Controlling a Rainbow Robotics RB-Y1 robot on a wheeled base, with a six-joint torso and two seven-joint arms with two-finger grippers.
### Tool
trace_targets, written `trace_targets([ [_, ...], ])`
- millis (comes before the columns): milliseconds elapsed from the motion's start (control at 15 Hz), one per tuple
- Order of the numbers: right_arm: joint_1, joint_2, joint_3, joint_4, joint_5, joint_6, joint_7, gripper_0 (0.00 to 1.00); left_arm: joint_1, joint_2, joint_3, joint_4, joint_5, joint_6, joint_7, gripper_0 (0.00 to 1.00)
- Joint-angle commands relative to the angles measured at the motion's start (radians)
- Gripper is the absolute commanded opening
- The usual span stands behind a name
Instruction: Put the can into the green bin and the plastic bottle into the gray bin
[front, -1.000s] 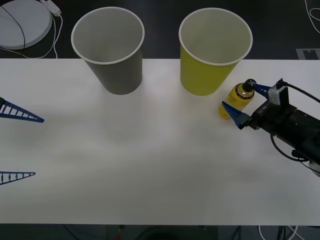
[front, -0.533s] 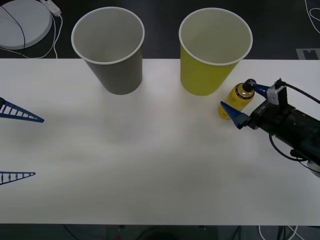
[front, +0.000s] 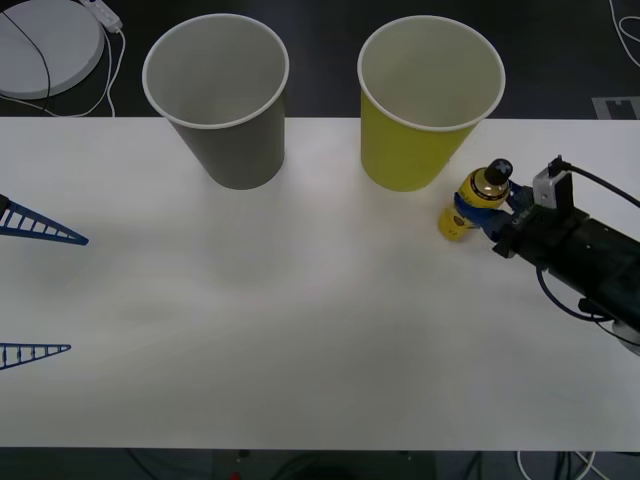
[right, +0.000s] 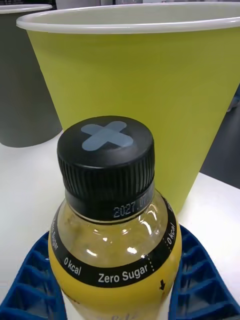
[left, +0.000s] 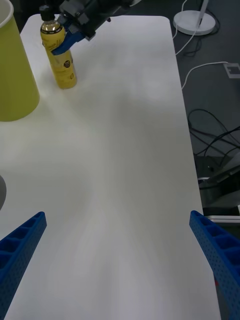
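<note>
White table (front: 300, 330) holds the gray bin (front: 222, 95) and, to its right, the green bin (front: 425, 95), both upright with mouths open for drops. Plastic bottle (front: 472, 205) stands just right of the green bin's base, right gripper (front: 487, 212) now clenched on its body for a lift; a second ago those fingers were spread around it. Left gripper (left: 117, 250) idles released, far left of the gray bin.
</note>
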Motion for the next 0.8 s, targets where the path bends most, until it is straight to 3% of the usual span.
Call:
trace_targets([
  [67, 0.0, 0.0, 0.0, 0.0, 0.0, -0.001, 0.0, 0.0, 0.0, 0.0, 0.0, 0.0, 0.0, 0.0, 0.0, 1.0],
  [800, 0.025, -0.043, -0.026, 0.0, -0.039, -0.079, -0.002, 0.0, 0.0, 0.0, 0.0, 0.0, 0.0, 0.0, 0.0, 1.0],
])
